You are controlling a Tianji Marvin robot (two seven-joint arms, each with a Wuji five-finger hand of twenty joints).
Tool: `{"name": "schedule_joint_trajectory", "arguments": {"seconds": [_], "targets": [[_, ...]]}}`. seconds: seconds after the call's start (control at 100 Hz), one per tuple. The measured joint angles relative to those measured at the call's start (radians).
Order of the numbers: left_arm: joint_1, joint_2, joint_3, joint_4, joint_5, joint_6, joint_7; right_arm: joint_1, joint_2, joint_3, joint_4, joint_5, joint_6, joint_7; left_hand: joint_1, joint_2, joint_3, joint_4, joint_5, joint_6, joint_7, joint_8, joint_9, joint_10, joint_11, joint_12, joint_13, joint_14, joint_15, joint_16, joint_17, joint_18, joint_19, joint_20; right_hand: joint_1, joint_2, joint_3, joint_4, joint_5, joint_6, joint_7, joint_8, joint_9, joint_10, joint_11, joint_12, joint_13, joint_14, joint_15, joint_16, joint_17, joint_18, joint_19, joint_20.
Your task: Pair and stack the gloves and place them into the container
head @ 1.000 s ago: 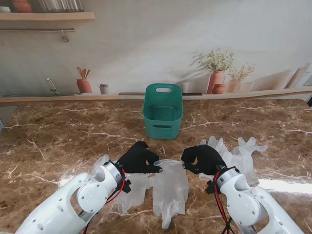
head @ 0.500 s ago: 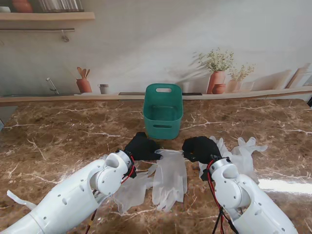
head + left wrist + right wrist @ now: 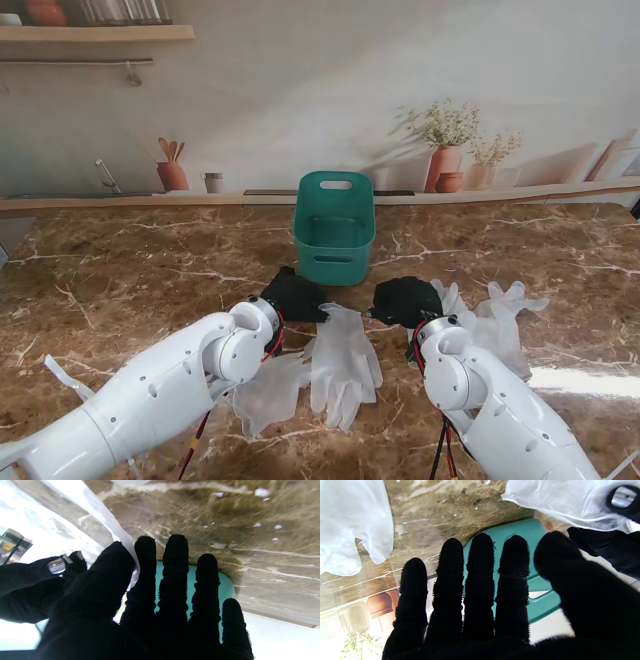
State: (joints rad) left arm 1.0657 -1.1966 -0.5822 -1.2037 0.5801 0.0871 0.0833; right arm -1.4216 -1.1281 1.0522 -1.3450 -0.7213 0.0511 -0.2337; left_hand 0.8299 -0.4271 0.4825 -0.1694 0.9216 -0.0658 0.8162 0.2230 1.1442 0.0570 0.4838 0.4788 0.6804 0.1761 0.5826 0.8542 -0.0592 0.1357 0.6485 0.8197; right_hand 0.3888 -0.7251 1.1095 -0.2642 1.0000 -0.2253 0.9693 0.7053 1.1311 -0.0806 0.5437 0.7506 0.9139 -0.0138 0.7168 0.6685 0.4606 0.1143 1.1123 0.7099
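Left hand (image 3: 291,296) pinches the cuff of the translucent white glove pair (image 3: 343,362); right hand (image 3: 404,300) at the other corner, grip unclear. Let go of the cuff, leaving the gloves on the table, the teal plastic container (image 3: 334,232) just beyond.

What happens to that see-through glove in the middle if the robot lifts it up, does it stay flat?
Probably not. The glove looks thin, translucent and wrinkled, so it would likely droop and fold. It probably weighs very little. Its smooth film may slip from the left hand.
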Motion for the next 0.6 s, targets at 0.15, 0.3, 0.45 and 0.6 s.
{"name": "schedule_joint_trajectory", "arguments": {"seconds": [0.15, 0.3, 0.45, 0.6], "targets": [[-0.012, 0.006, 0.008, -0.003, 0.041, 0.024, -0.049, -0.011, -0.002, 0.012, -0.007, -0.023, 0.003, -0.012, -0.160, 0.001, 0.130, 0.015, -0.099, 0.105, -0.384, 0.010, -0.206, 0.031, -0.108, -0.107, -0.091, 0.000, -0.089, -0.077, 0.000, -0.001, 0.000, -0.013, 0.000, 0.000, -0.010, 0.000, -0.031, 0.001, -0.025, -0.087, -0.022, 0.000, -0.002, -0.042, -0.001, 0.000, -0.007, 0.000, -0.010, -0.001, 0.000, 0.000], [0.002, 0.035, -0.017, -0.061, 0.054, 0.050, -0.131, -0.052, 0.003, 0.042, -0.062, -0.060, -0.004, -0.005, -0.159, 0.001, 0.130, 0.031, -0.209, 0.151, -0.608, -0.047, -0.350, 0.045, -0.146, -0.165, -0.162, 0.001, -0.178, -0.152, -0.001, -0.001, -0.015, -0.023, -0.002, 0.000, -0.022, 0.000, -0.071, 0.026, -0.114, -0.174, -0.052, 0.000, -0.055, -0.088, -0.025, 0.000, -0.050, -0.023, -0.022, -0.002, -0.014, 0.000], [0.071, 0.062, -0.114, -0.145, 0.139, 0.042, -0.148, -0.100, 0.012, 0.070, -0.125, -0.100, -0.023, 0.004, -0.159, 0.001, 0.130, 0.031, -0.245, 0.157, -0.620, -0.055, -0.423, 0.045, -0.151, -0.181, -0.194, 0.001, -0.222, -0.190, -0.001, -0.001, -0.037, -0.024, -0.013, 0.010, -0.033, 0.000, -0.071, 0.034, -0.157, -0.195, -0.064, 0.000, -0.074, -0.112, -0.025, 0.000, -0.086, -0.039, -0.029, -0.003, -0.027, 0.000], [0.208, 0.090, -0.290, -0.278, 0.232, -0.032, -0.205, -0.140, 0.015, 0.095, -0.163, -0.118, -0.029, 0.000, -0.159, 0.001, 0.127, 0.041, -0.240, 0.101, -0.492, 0.009, -0.431, 0.029, -0.149, -0.167, -0.186, 0.001, -0.222, -0.197, -0.002, 0.000, -0.041, -0.024, -0.013, 0.011, -0.035, 0.000, -0.071, 0.036, -0.170, -0.197, -0.066, 0.000, -0.085, -0.114, -0.043, 0.000, -0.103, -0.040, -0.034, -0.003, -0.040, -0.001]]}}
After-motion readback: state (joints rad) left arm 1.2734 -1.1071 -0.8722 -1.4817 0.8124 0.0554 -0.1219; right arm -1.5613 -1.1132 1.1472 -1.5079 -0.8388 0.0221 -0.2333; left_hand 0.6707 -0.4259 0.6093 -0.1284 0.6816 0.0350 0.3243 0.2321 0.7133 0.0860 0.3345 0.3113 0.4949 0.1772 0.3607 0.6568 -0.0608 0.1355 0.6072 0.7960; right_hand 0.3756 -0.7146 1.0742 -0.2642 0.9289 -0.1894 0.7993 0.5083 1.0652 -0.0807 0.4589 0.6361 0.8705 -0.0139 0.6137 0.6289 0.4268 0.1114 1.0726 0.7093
